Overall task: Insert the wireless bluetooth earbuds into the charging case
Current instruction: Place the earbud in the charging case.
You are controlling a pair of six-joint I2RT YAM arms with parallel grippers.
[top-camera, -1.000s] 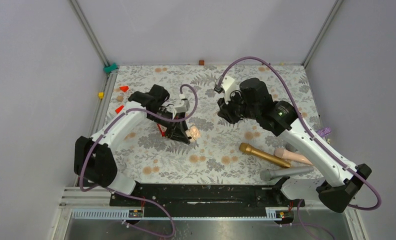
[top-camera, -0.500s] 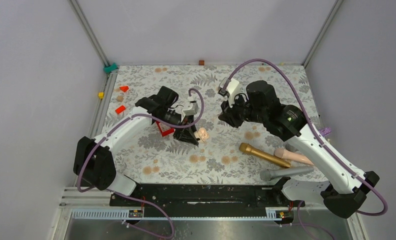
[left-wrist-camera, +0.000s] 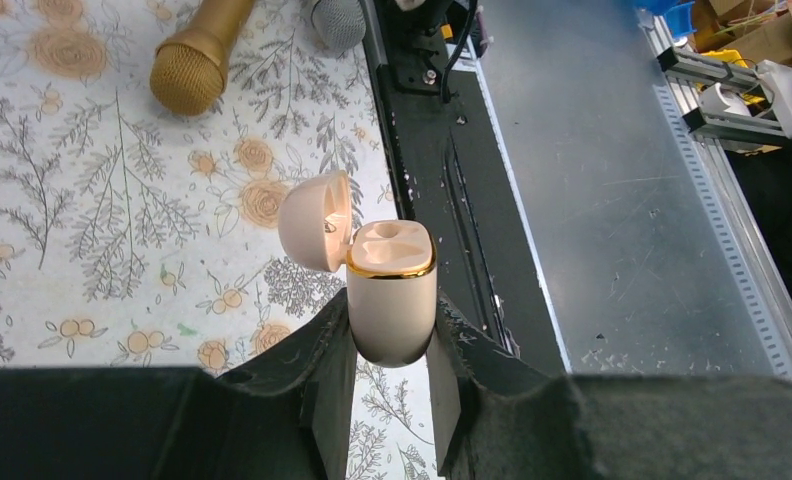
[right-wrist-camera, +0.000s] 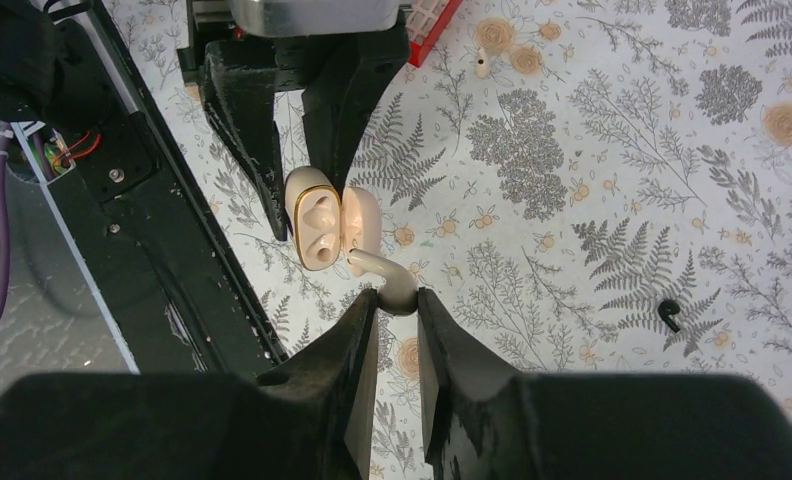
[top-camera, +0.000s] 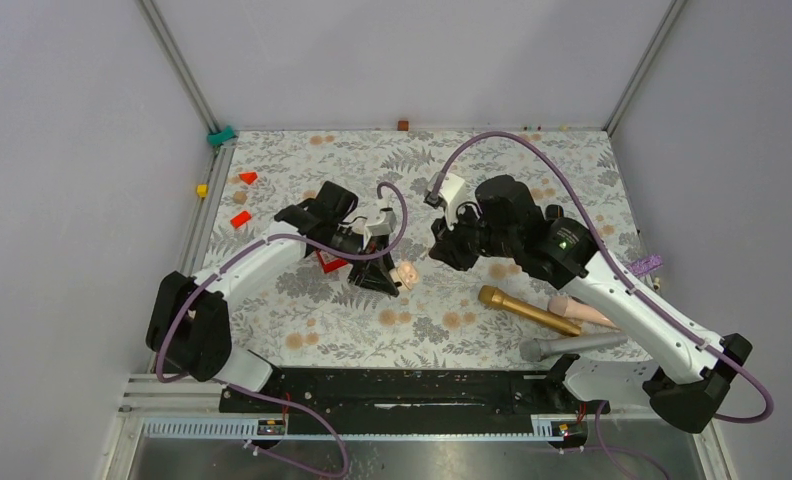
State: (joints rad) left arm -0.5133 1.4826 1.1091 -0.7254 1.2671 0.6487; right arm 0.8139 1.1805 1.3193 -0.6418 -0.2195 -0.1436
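My left gripper (left-wrist-camera: 392, 350) is shut on the pale pink charging case (left-wrist-camera: 392, 300), which has a gold rim and its lid open to the left; the case also shows in the top view (top-camera: 405, 274) and in the right wrist view (right-wrist-camera: 317, 225). My right gripper (right-wrist-camera: 397, 305) is shut on a whitish earbud (right-wrist-camera: 382, 275), whose stem points toward the case, just right of its lid. A second whitish earbud (right-wrist-camera: 482, 62) lies on the cloth near the red box (right-wrist-camera: 427, 25). A black earbud (right-wrist-camera: 669, 315) lies to the right.
A gold microphone (top-camera: 527, 310), a pink one (top-camera: 584, 312) and a grey one (top-camera: 570, 346) lie at the right. Orange-red bits (top-camera: 247, 178) lie at the far left. The black base rail (top-camera: 392, 385) runs along the near edge.
My right gripper has moved toward the near edge, closer to the case with the earbud. My left gripper has held the case almost in place.
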